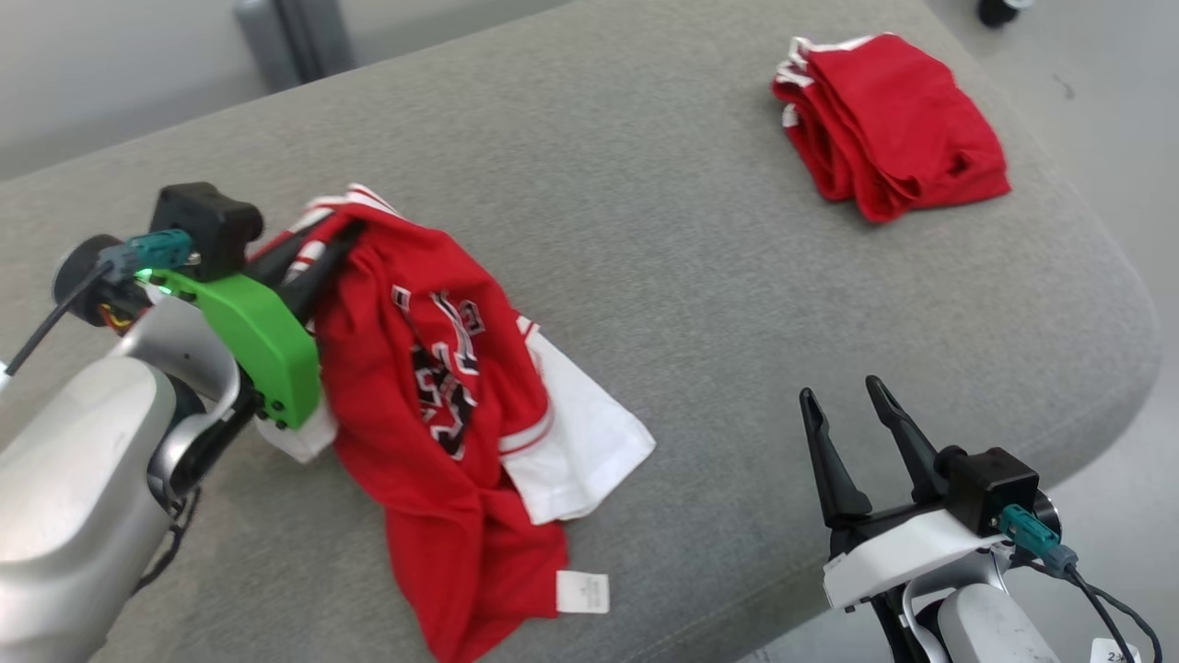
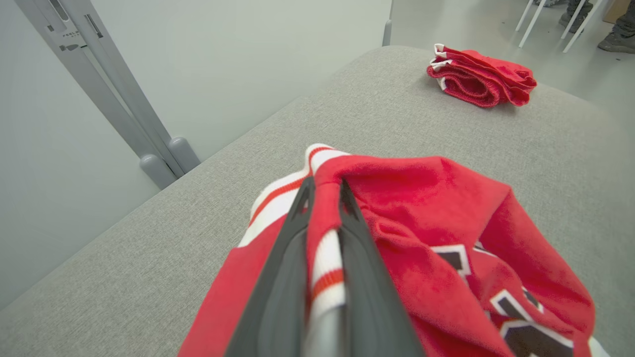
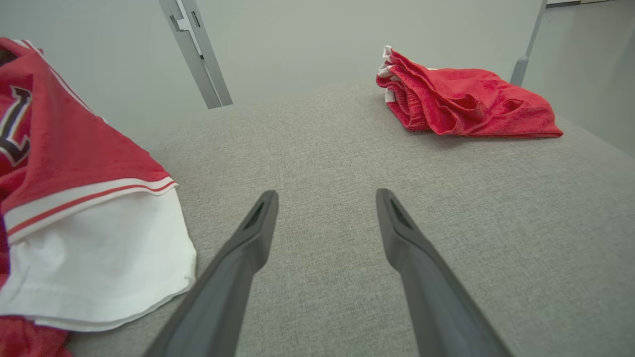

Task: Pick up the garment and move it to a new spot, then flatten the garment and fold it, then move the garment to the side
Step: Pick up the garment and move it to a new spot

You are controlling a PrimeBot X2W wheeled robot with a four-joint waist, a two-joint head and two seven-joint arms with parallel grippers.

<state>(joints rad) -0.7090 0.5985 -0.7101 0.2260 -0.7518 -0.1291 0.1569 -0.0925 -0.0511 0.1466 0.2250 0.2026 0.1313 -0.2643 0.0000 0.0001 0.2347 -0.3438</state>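
Pickup stage: left gripper (image 1: 318,253) fingers clamped on crumpled red-and-white jersey garment (image 1: 442,405) at grey padded surface's (image 1: 700,276) left side, right gripper (image 1: 852,405) fingers spread empty; flattening, folding, siding left.

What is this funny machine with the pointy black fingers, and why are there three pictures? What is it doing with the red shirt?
It is a robot with two arms. Each arm ends in a gripper, a kind of hand with two long dark fingers. One picture comes from a camera on its head, looking down. The other two come from cameras on its wrists, looking along the fingers.

In front of it is a big grey cushion. The left gripper is pinched shut on the striped edge of a red and white jersey, which is crumpled, with most of it lying on the cushion. The right gripper is open and holds nothing. Far off lies a folded red garment.
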